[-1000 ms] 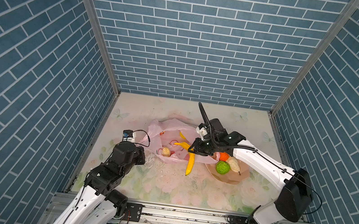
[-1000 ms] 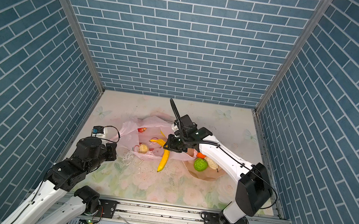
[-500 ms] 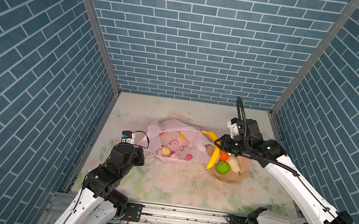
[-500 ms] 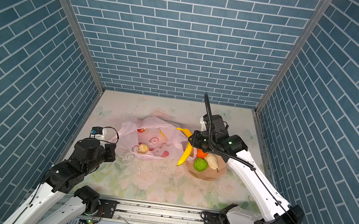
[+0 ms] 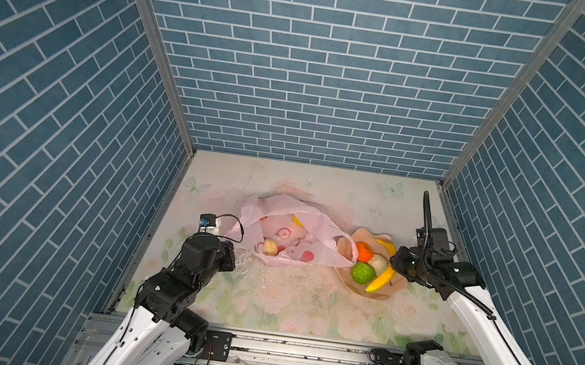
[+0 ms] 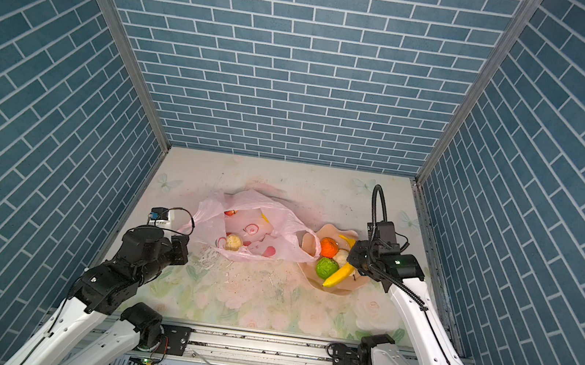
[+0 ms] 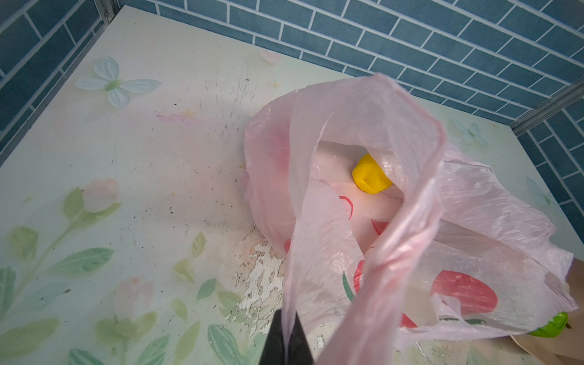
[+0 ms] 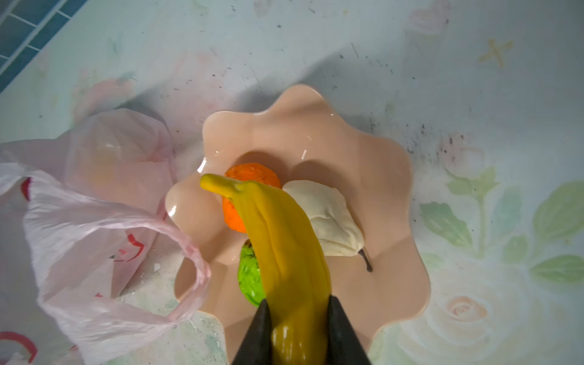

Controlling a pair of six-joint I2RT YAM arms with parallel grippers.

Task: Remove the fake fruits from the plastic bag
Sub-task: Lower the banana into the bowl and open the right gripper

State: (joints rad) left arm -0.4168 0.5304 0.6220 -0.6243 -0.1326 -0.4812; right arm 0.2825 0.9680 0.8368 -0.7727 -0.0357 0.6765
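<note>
Now | right gripper [image 8: 297, 301] clamps banana [image 8: 278, 240] | long axis slanted, stem toward orange [image 8: 251, 173]

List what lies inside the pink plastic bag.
A cream lump and a yellow fruit show inside the bag. Its crinkled folds hide anything else.

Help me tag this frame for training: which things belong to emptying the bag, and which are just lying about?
Job: plastic bag; banana; orange; green ball; bowl's cream lump; bagged cream lump; yellow fruit; left gripper; right gripper; peach bowl.
Just there: floral table.
</note>
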